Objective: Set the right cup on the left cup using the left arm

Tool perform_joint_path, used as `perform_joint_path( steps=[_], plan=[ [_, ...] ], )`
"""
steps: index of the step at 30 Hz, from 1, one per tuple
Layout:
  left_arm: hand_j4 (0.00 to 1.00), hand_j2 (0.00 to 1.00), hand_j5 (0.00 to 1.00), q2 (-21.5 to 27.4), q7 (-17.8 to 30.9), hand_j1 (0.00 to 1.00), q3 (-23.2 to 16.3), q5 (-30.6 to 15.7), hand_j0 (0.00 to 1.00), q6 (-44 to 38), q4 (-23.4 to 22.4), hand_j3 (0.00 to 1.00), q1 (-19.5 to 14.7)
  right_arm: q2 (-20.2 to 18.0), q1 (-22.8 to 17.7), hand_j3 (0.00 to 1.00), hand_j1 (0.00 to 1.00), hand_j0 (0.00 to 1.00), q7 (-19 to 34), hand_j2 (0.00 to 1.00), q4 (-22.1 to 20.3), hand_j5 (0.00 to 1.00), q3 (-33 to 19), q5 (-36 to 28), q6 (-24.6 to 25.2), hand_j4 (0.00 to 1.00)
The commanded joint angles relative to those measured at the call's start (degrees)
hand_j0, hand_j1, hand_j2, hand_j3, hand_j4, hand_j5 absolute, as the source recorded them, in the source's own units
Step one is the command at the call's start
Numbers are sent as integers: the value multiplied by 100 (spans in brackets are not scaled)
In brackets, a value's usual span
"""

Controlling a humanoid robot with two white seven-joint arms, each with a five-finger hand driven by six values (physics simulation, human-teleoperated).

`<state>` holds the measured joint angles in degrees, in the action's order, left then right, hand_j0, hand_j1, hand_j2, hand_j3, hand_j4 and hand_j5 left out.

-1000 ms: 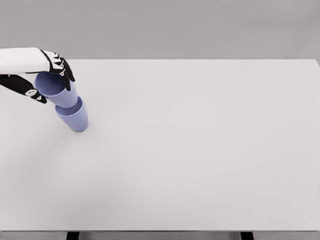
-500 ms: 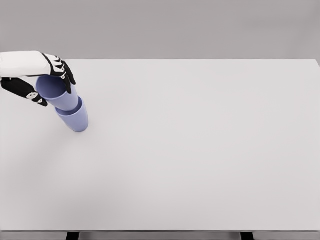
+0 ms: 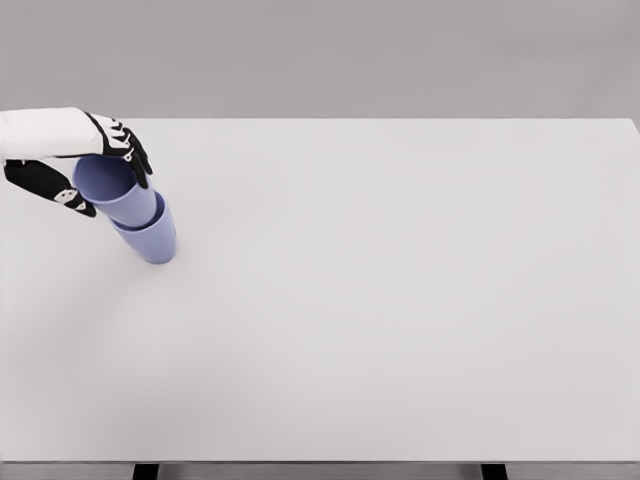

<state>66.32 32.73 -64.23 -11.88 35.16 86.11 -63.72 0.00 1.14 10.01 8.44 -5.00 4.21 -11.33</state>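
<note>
1. Table point(image 3: 400, 300): you are looking down from the head camera at a wide, pale grey top that fills nearly the whole view, with a plain grey wall behind its far edge.
2. Near the left side of the table you have two lavender-blue cups, one nested in the other.
3. The lower cup point(image 3: 152, 242) stands on the table with its mouth up, and it looks tilted, its rim leaning toward the upper left.
4. The upper cup point(image 3: 118, 192) sits part way inside the lower one; its base is hidden within the lower cup, while its upper half and open mouth stick out above.
5. The upper cup leans the same way, up and to the left, so the pair reads as one slanted stack.
6. You can see into the upper cup's mouth, and its inside shows only the same blue.
7. Your left hand point(image 3: 85, 165) comes in from the left edge on a white arm and grips the upper cup near its rim.
8. The black fingers point(image 3: 135, 155) curl over the far side of the rim, and the thumb point(image 3: 70, 198) presses on the near left side, so the hand is clasped around the cup.
</note>
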Motion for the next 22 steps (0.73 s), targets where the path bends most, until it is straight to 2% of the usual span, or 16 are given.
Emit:
perform_joint_path(
  steps=[1,7,9,11,22],
  plan=[
    [74,74,74,4,-12,74,16,10,74,-16,3,74,0,0,0,100,100,100,1,100,0,100,0,1,-1,100],
    [77,77,77,-5,-30,77,24,19,77,-16,-6,77,44,0,0,100,100,100,1,100,0,100,0,1,-1,100],
    [93,93,93,-5,-39,93,33,63,93,-16,3,93,61,0,0,100,100,100,1,100,0,100,0,1,-1,100],
    [100,100,100,-5,-47,100,33,63,100,-16,3,100,70,0,0,100,100,100,1,100,0,100,0,1,-1,100],
    [100,100,100,4,-30,100,42,19,100,-16,82,100,158,0,0,100,100,100,1,100,0,100,0,1,-1,100]
  ],
)
